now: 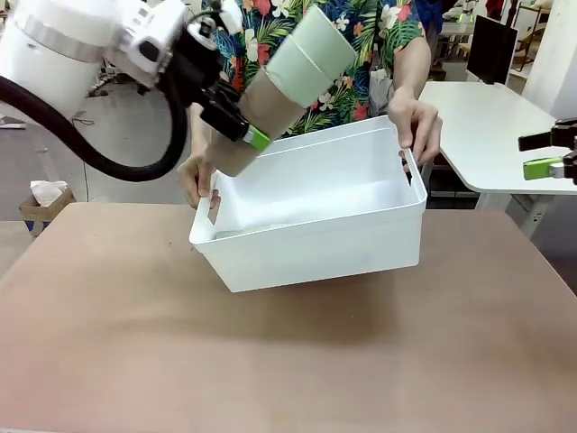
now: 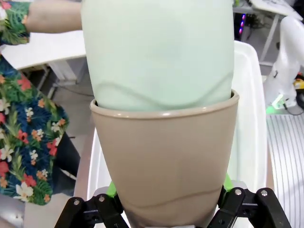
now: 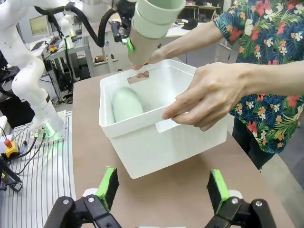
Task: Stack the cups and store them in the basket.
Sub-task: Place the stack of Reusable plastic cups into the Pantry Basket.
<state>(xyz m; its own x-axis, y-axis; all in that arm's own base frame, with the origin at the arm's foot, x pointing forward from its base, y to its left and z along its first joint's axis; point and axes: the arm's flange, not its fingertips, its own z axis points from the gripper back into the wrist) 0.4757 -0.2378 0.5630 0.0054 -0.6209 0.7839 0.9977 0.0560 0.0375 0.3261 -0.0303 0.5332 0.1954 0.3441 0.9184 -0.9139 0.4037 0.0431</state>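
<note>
The left gripper [image 1: 236,126] has its fingers clamped on a tan-brown matte tumbler [image 1: 252,122] with pale mint green tumblers [image 1: 311,56] nested inside, the stack tilted above the big white rectangular plastic basket [image 1: 315,236]. A person's hands [image 1: 416,126] hold that basket tipped up off the brown table [image 1: 288,361]. One mint cup [image 3: 127,104] already lies inside. The right gripper [image 3: 161,190] waits wide open, holding nothing. I'd say stacking looks mostly done; dropping the stack in is what's left.
</note>
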